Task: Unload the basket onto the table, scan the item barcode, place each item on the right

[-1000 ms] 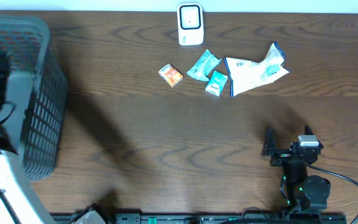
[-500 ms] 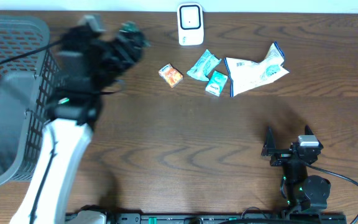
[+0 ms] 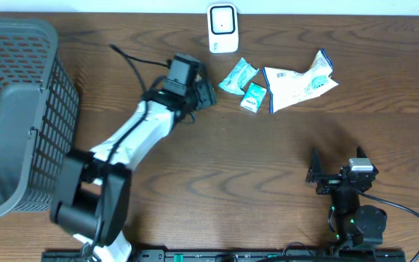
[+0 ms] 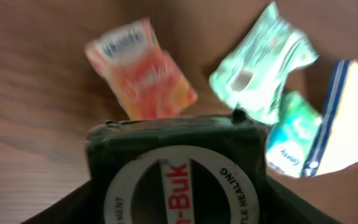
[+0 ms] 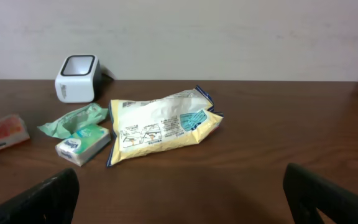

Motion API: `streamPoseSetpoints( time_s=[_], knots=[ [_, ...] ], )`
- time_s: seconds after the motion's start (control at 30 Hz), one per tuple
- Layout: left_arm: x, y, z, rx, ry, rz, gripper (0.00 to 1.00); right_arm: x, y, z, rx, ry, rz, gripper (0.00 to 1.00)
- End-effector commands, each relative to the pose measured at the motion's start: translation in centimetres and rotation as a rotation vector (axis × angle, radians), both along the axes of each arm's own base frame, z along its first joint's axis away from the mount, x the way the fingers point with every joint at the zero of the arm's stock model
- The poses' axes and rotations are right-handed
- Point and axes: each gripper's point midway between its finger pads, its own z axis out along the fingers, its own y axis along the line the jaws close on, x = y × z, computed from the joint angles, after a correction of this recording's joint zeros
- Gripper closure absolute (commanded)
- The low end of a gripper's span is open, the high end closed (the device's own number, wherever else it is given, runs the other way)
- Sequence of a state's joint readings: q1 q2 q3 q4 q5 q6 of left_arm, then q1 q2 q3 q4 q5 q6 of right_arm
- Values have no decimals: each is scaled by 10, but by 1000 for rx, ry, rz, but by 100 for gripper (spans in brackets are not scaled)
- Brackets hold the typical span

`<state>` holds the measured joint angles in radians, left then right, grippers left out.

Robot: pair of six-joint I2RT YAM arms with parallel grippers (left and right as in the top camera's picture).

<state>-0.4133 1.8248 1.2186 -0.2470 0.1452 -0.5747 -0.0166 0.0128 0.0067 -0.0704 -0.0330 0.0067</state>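
- Left pincer (image 3: 198,89) is pinching a dark green box (image 4: 176,174) with a round "-Buk" label. The wrist view is blurry, but the box sits right between the fingers, up off the table (image 3: 217,167).
- Directly under it is the orange packet (image 4: 143,71), with the mint green pouch (image 4: 263,59) just beside that at 3 o'clock.
- Scanner (image 3: 222,29) stands at 12 o'clock on the table, so roughly 1 o'clock from my pincer and near.
- I can't spot a barcode on the box anywhere, only the label face pointing at the wrist camera. My guess is I'll have to roll the wrist until another side faces the scanner window.
- Plan: stay high enough to clear the packets, creep in slow, set the box down on the table beside the orange packet, and open the pincer to let go.
- Right pincer (image 3: 337,169) is parked at 5 o'clock, fingers spread wide, holding nothing. Basket (image 3: 13,109) sits at 9 o'clock.
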Motion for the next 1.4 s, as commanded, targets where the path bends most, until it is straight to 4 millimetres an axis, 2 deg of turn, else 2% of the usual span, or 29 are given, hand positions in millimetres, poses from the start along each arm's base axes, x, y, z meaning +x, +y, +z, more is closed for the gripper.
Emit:
streamPoseSetpoints(
  time_s=[0.0,0.13,0.23,0.3,0.37,0.47,0.57,0.67,0.7,0.73,0.8,0.9,1.17,1.37],
  knots=[
    [-4,-12,-2,26,-12,-35,29,0,-1,-1,4,2,-2,1],
    [-8,-19,-2,26,-13,-54,26,0,-1,-1,4,2,-2,1],
    [-9,-20,-1,25,-13,-56,20,0,-1,-1,4,2,-2,1],
    [-8,-19,0,24,-17,-53,19,0,-1,-1,4,2,-2,1],
    [-6,-15,7,21,-31,-47,19,0,-1,-1,4,2,-3,1],
    [0,-4,31,21,-90,-49,20,0,-1,-1,4,2,-3,1],
    [3,19,65,31,-156,-23,18,0,-1,-1,4,2,-2,1],
    [-1,59,93,74,-188,74,18,0,-1,-1,4,2,-3,1],
    [-4,73,100,89,-189,105,17,0,-1,-1,4,2,-2,1],
    [-8,84,106,96,-185,128,11,0,-1,-1,4,2,-2,1],
    [-14,101,112,102,-176,162,8,0,-1,-1,4,2,-2,1],
    [-20,121,113,113,-151,203,7,0,-1,-1,4,2,-2,1],
    [-43,173,88,241,-12,324,2,0,-1,-1,4,2,-3,1],
    [-57,183,79,280,53,338,2,0,-1,-1,4,2,-2,1]
  ],
)
